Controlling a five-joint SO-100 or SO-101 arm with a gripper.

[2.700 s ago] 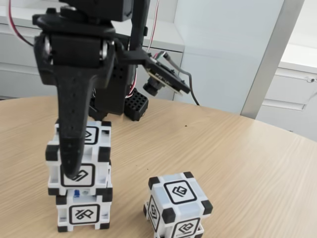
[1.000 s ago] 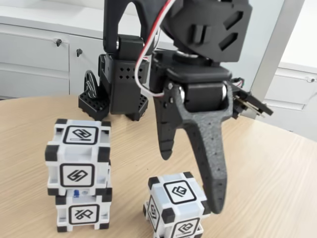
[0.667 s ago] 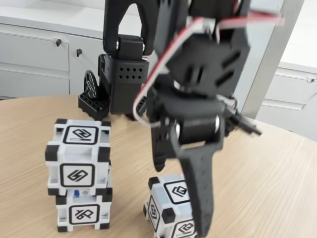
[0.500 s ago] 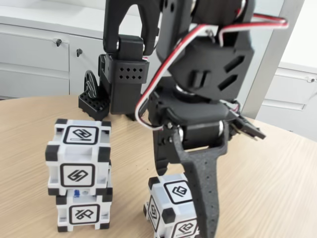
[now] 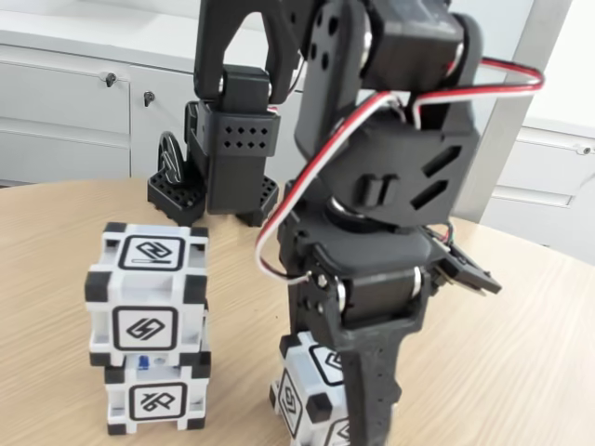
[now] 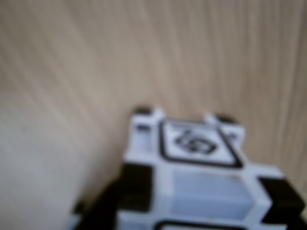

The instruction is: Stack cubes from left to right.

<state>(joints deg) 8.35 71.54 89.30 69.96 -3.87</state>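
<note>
In the fixed view, two cubes stand stacked at the left, the upper cube (image 5: 146,297) on the lower cube (image 5: 156,401). A third cube (image 5: 305,398) sits alone on the table at the bottom centre. My gripper (image 5: 344,418) has come down over this third cube. Its broad front finger (image 5: 372,390) covers the cube's right part, and the other finger (image 5: 297,302) stands behind its left rear corner. The jaws look open, straddling the cube, with the tips below the frame edge. The wrist view shows the same cube (image 6: 196,177) close and blurred.
The arm's black base (image 5: 228,149) stands at the back of the round wooden table (image 5: 521,353). White cabinets (image 5: 65,102) line the wall behind. The table edge curves along the back right.
The gripper left the stack at the left, swung right over the lone cube, and has dropped lower around it in the last second. The cubes have not moved.
</note>
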